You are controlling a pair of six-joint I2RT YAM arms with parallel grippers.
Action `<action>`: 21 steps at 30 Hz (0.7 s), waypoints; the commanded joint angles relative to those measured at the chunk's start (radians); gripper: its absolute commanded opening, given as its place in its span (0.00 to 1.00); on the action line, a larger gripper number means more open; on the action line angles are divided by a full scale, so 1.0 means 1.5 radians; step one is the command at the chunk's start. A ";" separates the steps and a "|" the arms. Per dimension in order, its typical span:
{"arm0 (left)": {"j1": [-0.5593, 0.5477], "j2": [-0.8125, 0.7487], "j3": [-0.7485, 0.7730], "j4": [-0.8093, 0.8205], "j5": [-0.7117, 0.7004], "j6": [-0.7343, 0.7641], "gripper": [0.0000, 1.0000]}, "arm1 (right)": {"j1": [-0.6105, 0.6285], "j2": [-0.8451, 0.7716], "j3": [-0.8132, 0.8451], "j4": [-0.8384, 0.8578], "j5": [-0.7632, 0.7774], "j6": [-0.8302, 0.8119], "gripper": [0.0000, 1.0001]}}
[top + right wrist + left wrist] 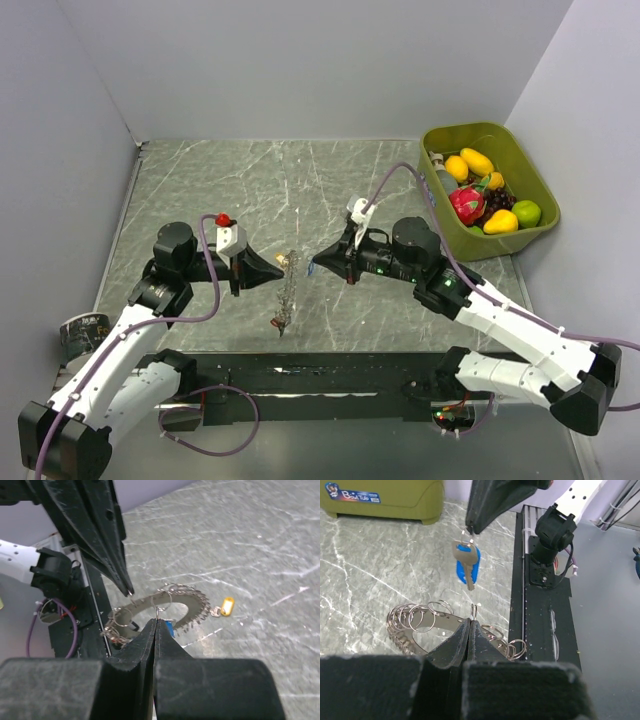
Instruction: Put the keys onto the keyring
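**Two claws meet nose to nose over the ring**

Standing by the counter, I see the left claw pinched fully shut on the keyring. It grips the ring at one of its little loops, which I take to be a way of steadying it so the other arm has a fixed target. The right claw is likewise closed tight. The blue key dangles from its tips by a small loop, just beside the ring (not threaded on, as far as I can judge). A yellow tag is clipped to the ring's rim. All this sits mid-counter, toward the near edge. The surface is grey-green marbled stone, closed in by pale, plain walls. A green bin of fruit occupies the far right corner.
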 commanded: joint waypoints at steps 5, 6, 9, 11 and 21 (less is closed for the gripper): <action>-0.002 -0.002 0.035 0.009 -0.039 0.017 0.01 | 0.002 0.033 0.047 0.024 -0.075 -0.018 0.00; -0.003 0.000 0.036 0.009 -0.041 0.018 0.01 | 0.004 0.036 0.050 0.021 -0.078 -0.019 0.00; -0.003 -0.001 0.037 0.006 -0.048 0.017 0.01 | 0.012 0.053 0.063 0.009 -0.087 -0.027 0.00; -0.003 -0.002 0.036 0.006 -0.052 0.018 0.01 | 0.017 0.060 0.067 0.008 -0.083 -0.032 0.00; -0.003 0.004 0.037 0.006 -0.043 0.016 0.01 | 0.035 0.102 0.087 -0.007 -0.066 -0.043 0.00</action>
